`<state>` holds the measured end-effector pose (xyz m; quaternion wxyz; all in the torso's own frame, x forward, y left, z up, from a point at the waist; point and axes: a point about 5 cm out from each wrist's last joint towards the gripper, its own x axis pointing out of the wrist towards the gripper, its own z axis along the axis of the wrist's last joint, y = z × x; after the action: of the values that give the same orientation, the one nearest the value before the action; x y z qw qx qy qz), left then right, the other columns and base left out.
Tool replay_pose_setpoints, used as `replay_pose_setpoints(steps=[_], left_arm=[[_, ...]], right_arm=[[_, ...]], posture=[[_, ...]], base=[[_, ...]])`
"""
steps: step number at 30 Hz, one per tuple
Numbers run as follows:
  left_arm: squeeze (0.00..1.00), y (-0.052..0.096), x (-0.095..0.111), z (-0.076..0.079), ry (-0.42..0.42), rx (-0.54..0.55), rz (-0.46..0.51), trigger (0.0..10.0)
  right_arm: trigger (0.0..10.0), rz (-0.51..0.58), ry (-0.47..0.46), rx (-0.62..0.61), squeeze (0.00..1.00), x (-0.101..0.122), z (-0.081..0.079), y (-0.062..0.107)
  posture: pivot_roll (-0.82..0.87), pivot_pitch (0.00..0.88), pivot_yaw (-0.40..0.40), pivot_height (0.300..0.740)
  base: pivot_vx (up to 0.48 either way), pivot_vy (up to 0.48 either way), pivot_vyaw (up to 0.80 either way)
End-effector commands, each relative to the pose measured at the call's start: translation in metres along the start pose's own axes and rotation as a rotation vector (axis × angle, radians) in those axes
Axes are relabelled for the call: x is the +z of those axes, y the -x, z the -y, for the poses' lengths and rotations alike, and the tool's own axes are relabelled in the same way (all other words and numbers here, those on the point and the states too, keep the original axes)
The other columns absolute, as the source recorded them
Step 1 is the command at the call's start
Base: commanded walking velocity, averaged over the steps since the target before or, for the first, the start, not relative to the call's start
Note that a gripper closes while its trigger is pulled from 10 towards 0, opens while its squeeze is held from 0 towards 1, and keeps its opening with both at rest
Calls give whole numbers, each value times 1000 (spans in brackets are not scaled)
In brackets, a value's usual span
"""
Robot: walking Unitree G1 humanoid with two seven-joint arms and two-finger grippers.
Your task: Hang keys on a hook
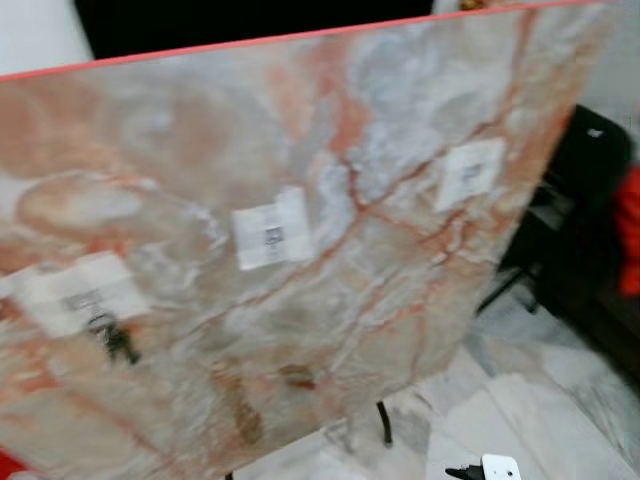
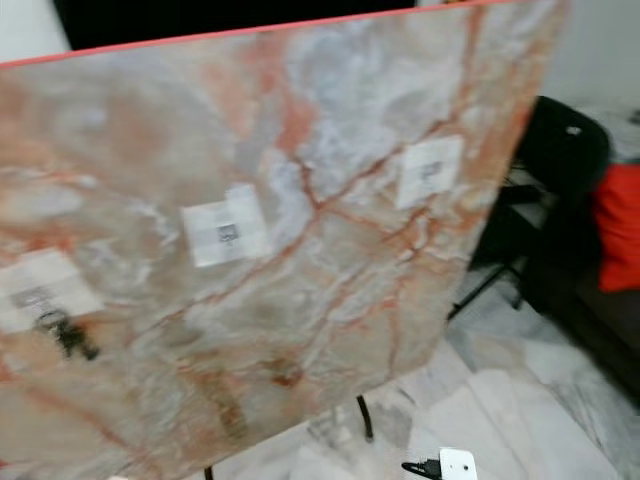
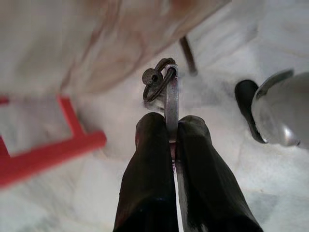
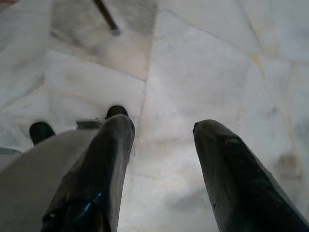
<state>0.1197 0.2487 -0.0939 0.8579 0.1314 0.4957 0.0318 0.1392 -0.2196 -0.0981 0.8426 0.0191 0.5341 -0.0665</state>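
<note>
In the left wrist view my left gripper (image 3: 171,128) is shut on a flat silver key (image 3: 172,99). The key's dark ring and a second small key (image 3: 155,79) hang off its far end, above the pale marble floor. My right gripper (image 4: 161,126) is open with nothing between its fingers (image 4: 113,145), pointing down at the floor tiles. Ahead stands a large marbled pink and grey table top (image 1: 300,150) with white paper tags (image 1: 272,230). A small dark object (image 1: 112,336) lies beside the left tag (image 1: 75,292), too blurred to identify.
The table's thin black leg (image 1: 384,422) stands on the floor. A black chair (image 1: 585,170) with something red (image 1: 628,240) beside it is at the right. A red frame (image 3: 53,153) lies on the floor by the left arm. A small white and black item (image 1: 492,467) sits low at the right.
</note>
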Motion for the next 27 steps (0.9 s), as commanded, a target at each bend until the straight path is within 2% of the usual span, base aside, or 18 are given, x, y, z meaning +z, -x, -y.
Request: replay_pose_setpoints(steps=[1,15,23,27], left_arm=[[0,0,2,-1,5,2,2,10000],[0,0,2,-2,6,6,10,10000],[0,0,2,-2,4,4,10,10000],[0,0,3,-2,-4,8,16,10000]], right_arm=[[10000,-9,-14,-5,0,-2,2,0],[10000,-6,-16,-2,0,-2,1,0],[10000,3,-27,-4,0,-2,1,0],[10000,5,-24,-3,0,-1,1,0]], posture=[[41,0,-2,740],[44,0,-1,740],[45,0,-1,740],[49,0,-3,740]], base=[[-255,0,-788],[-136,0,-765],[-265,0,0],[0,0,0]])
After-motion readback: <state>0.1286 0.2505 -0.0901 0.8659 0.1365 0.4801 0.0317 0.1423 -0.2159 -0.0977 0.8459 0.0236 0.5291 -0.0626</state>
